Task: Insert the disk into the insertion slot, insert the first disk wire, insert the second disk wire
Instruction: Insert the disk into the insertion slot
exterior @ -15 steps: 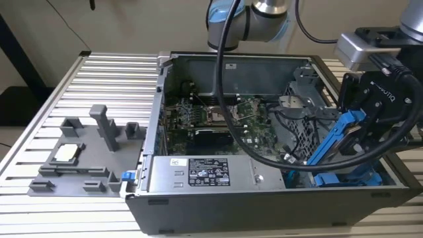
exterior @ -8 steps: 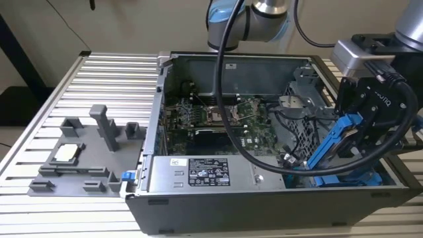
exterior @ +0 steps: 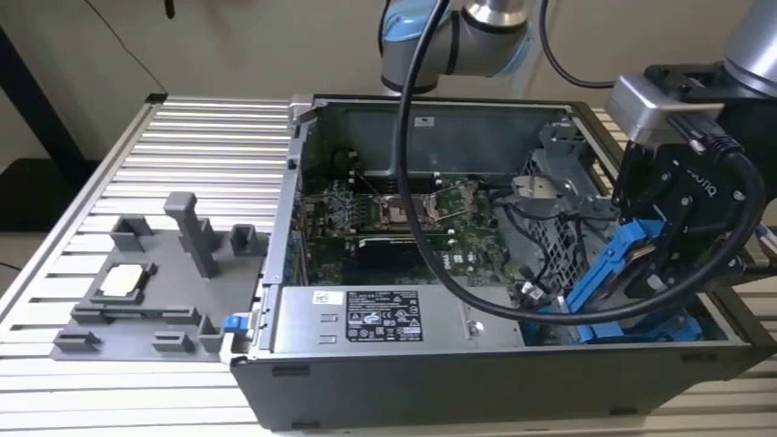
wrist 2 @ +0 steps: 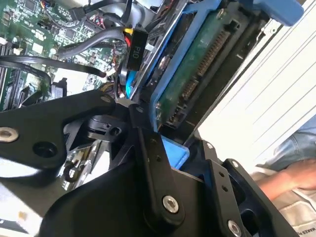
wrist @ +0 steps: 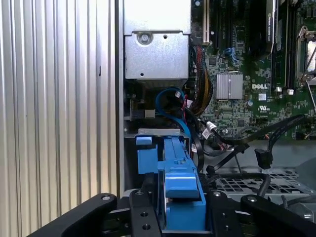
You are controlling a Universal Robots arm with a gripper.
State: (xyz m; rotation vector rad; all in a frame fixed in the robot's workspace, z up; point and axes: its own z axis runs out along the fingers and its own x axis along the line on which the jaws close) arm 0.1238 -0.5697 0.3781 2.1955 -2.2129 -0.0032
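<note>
Black linkage arms of the gripper (wrist: 182,210) sit closest to the lens in both wrist views, with the fingers (wrist: 144,210) part open on either side of the bright blue carrier of the disk (wrist: 177,165) — not yet closed on it. In the second wrist view the disk (wrist 2: 200,61) extends away from the fingers with its green circuit board and connector row exposed, framed by the blue plastic.

In the exterior view the disk (exterior: 610,273) sits tilted, upper end at the fingers and lower end down in the case corner just below the tool. A perforated grey drive cage (wrist: 249,184) lies just beside the carrier; how far the disk has entered its bay cannot be told.

Ahead of the gripper a blue data cable (wrist: 167,101) curls up, and black cables (wrist: 276,129) trail loose over the motherboard (wrist: 247,64). A black connector (wrist 2: 134,49) hangs just beside the disk's edge, unplugged.

Farther from the tool stands the silver power supply (exterior: 382,320). Well apart from the gripper, on the slatted aluminium table (exterior: 195,137), sits a grey parts fixture (exterior: 182,237). A person's hand (wrist 2: 296,174) rests beyond the gripper, outside the case.
</note>
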